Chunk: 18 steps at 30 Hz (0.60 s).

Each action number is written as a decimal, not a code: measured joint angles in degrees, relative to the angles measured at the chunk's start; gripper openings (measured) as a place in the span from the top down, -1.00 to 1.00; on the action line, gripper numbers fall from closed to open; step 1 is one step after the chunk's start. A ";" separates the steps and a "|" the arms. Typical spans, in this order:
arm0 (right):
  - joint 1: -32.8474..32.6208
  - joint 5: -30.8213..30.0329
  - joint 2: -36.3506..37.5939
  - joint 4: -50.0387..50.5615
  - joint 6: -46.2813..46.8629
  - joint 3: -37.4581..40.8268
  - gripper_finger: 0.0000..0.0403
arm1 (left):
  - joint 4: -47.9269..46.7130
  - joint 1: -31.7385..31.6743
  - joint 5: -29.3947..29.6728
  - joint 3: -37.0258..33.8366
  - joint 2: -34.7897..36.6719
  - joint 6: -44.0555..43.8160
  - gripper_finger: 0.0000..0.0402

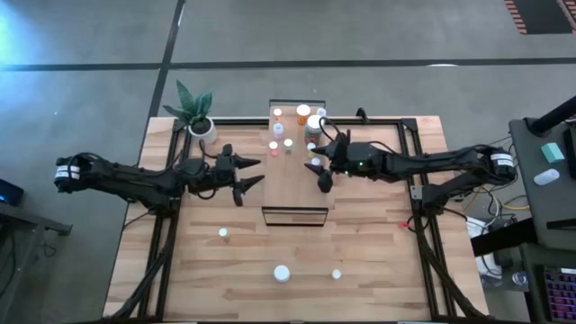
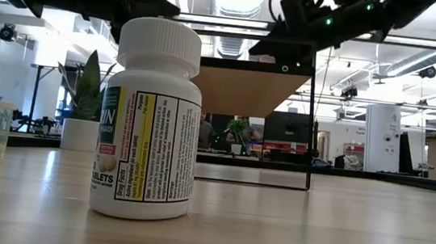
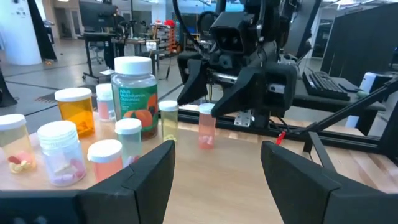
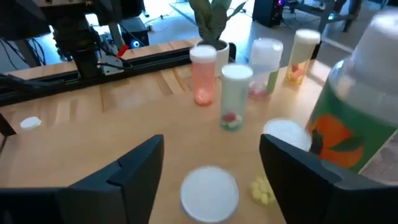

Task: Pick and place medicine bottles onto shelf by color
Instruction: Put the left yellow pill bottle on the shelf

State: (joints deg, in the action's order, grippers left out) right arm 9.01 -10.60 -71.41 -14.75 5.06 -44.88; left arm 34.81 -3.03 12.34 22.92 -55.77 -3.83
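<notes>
High view: the shelf (image 1: 298,171) stands across the middle of the slatted bench (image 1: 378,261), with most of the medicine bottles (image 1: 303,112) clustered on the far half of its light wood top. Three more bottles stand on the bench nearer the camera: a small one (image 1: 223,232) at left, a wider white-capped one (image 1: 282,273) in the middle and a small one (image 1: 337,274) to its right. The left gripper (image 1: 248,171) hangs just beside the shelf's left edge, its fingers spread apart and holding nothing. The right gripper (image 1: 319,167) is over the shelf's right side, near a pink-filled bottle (image 1: 315,163), fingers likewise spread and empty. In the left wrist view an orange bottle (image 3: 75,111) and a wide jar with a green label (image 3: 135,94) stand among the cluster. A potted plant (image 1: 196,111) sits at the bench's far left corner.
</notes>
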 joint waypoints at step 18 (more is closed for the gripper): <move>-12.44 0.10 12.62 16.79 -9.09 1.32 0.42 | -24.20 6.84 -3.48 4.07 6.11 -0.26 0.56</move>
State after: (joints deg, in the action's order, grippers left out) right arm -3.42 -10.50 -58.79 2.03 -4.03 -43.56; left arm 10.61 3.81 8.86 26.99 -49.66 -4.10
